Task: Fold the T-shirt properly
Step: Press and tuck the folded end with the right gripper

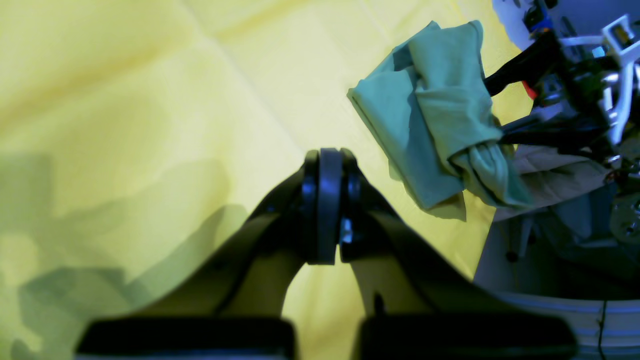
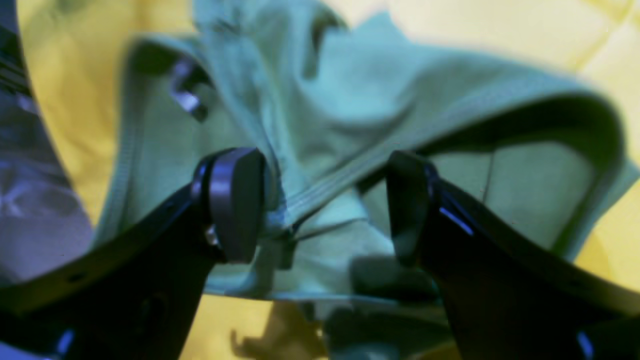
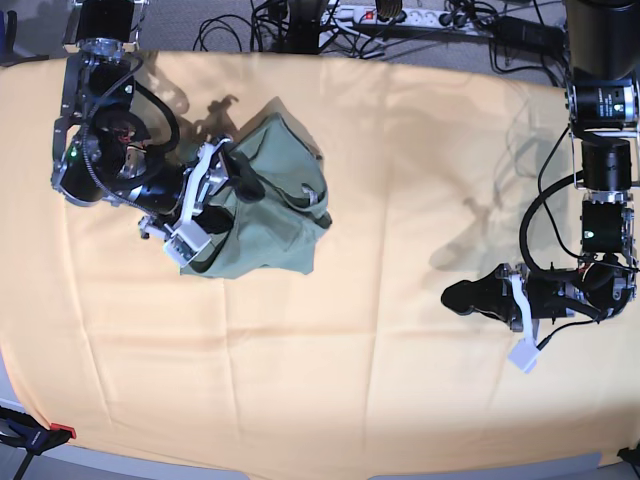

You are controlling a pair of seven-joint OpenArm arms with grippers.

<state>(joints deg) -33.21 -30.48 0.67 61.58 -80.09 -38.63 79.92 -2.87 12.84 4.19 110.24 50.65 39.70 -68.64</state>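
The sage-green T-shirt (image 3: 270,205) lies bunched on the orange-yellow table cloth at the left of the base view. My right gripper (image 3: 243,176) is at its left edge. In the right wrist view this gripper (image 2: 322,205) is open, with a ribbed hem of the T-shirt (image 2: 350,115) running between its fingers and touching the left pad (image 2: 235,200). My left gripper (image 3: 455,296) is shut and empty, high over bare cloth far to the right. In the left wrist view it (image 1: 327,200) shows shut, with the T-shirt (image 1: 430,110) beyond it at the upper right.
The orange-yellow table cloth (image 3: 400,350) covers the whole table. Cables and a power strip (image 3: 400,14) lie beyond the back edge. A red clamp (image 3: 60,432) sits at the front left corner. The right arm's body (image 3: 110,150) stands left of the T-shirt.
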